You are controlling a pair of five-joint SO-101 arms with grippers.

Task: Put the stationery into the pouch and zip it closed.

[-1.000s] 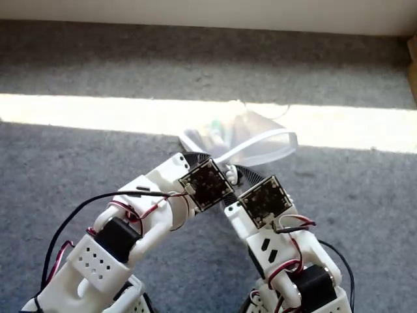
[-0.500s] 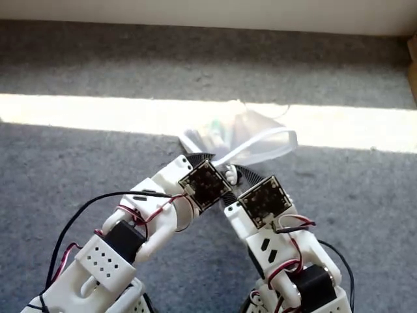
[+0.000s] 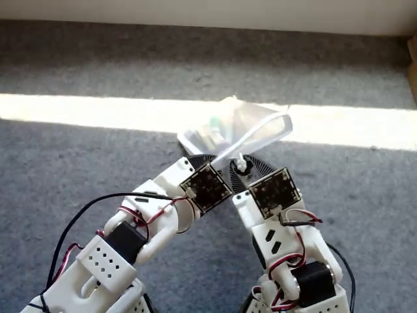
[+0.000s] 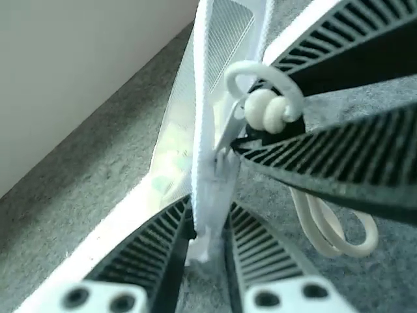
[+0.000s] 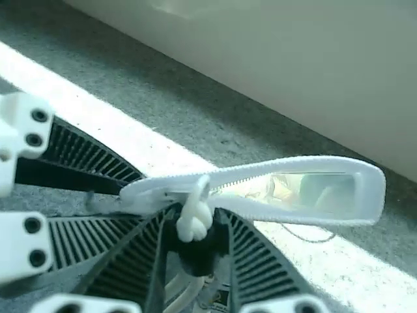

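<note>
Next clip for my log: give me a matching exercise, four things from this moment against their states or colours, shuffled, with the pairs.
Things:
1. left gripper
2. right gripper
3. pouch
4. table covering

States:
A. grey
B. shut on the zipper pull
C. mouth partly open
D. shut on the pouch's end

Pairs: 1-D, 2-B, 3-C, 4-A

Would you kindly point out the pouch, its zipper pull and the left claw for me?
pouch (image 3: 242,124), high view, on its clear side.
zipper pull (image 5: 193,222), right wrist view, on its white bead.
left claw (image 4: 208,218), left wrist view, between the fingertips pinching the pouch's end.
</note>
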